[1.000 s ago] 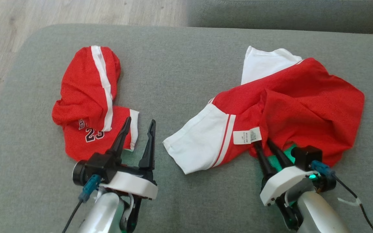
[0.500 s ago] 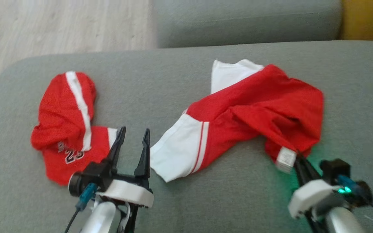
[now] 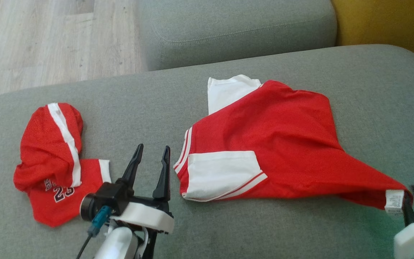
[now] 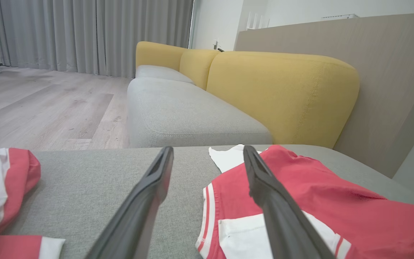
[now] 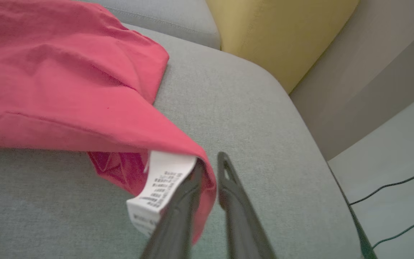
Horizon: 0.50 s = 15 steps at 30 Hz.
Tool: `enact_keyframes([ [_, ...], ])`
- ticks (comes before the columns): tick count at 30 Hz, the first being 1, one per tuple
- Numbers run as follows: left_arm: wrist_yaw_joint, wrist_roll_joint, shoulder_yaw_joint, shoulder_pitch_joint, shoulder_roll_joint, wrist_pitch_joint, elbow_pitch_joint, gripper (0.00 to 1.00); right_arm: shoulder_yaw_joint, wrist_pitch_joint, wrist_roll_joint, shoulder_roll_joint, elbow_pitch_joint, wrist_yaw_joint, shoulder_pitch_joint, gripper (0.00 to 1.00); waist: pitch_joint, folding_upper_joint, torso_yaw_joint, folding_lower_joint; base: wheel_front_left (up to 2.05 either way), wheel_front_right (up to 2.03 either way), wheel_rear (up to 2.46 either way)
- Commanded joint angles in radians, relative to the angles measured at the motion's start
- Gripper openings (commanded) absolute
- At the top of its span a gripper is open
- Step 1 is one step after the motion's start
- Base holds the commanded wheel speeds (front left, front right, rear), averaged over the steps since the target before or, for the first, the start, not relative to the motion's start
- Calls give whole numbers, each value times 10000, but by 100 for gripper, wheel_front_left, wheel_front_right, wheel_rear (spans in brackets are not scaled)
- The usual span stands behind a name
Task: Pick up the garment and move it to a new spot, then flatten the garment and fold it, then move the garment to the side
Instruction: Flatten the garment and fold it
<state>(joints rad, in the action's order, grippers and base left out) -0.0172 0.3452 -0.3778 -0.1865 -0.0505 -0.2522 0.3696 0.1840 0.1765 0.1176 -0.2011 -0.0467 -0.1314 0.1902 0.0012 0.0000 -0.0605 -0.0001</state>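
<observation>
The red garment [image 3: 275, 133] with white panels lies stretched across the grey sofa seat [image 3: 138, 108], its white sleeve toward my left gripper. My right gripper [image 3: 410, 201] is at the lower right, shut on the garment's near right corner beside the white care label [image 3: 394, 201]. In the right wrist view the red cloth [image 5: 67, 82] runs between the fingertips of the right gripper [image 5: 210, 162], with the label [image 5: 156, 190] hanging to their left. My left gripper [image 3: 151, 151] stands open just left of the garment's white edge, holding nothing. The left wrist view has the left gripper [image 4: 207, 151] beside the cloth [image 4: 300, 187].
A second red garment [image 3: 49, 158] with a white stripe and the number 23 lies crumpled at the left. Another grey seat [image 3: 235, 32] and a yellow cushion [image 3: 383, 21] stand behind. Wooden floor [image 3: 31, 43] is beyond the left edge. The seat's right edge is close to my right gripper.
My right gripper has pulled the garment's corner out to the right, spreading the bunched cloth flatter. The head camera has also turned right. The left gripper stayed open but moved a little.
</observation>
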Motion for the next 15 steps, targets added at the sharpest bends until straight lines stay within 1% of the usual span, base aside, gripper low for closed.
enact_keyframes([
  [1,54,109,264,-328,1,-95,-343,100,-37,-34,119,-303,496,7,-199,100,-14,0,-1,1,0,0,0],
  [2,79,146,218,-336,1,-95,-324,100,141,-147,309,-151,728,7,-201,100,-54,0,-4,1,0,0,0],
  [4,85,163,190,-333,1,-95,-303,100,275,-458,262,260,954,7,-336,100,-100,0,8,1,0,0,0],
  [7,98,155,194,-318,2,-95,-305,100,195,-1152,205,786,1229,7,-586,100,-149,0,34,1,0,0,0],
  [11,87,125,207,-296,2,-95,-319,100,-422,-2212,-297,1266,1408,7,-915,100,-182,0,109,1,0,0,0],
  [15,71,85,204,-292,2,-95,-355,100,-1619,-2921,-999,1437,1283,7,-1086,100,-143,0,254,1,0,0,0],
])
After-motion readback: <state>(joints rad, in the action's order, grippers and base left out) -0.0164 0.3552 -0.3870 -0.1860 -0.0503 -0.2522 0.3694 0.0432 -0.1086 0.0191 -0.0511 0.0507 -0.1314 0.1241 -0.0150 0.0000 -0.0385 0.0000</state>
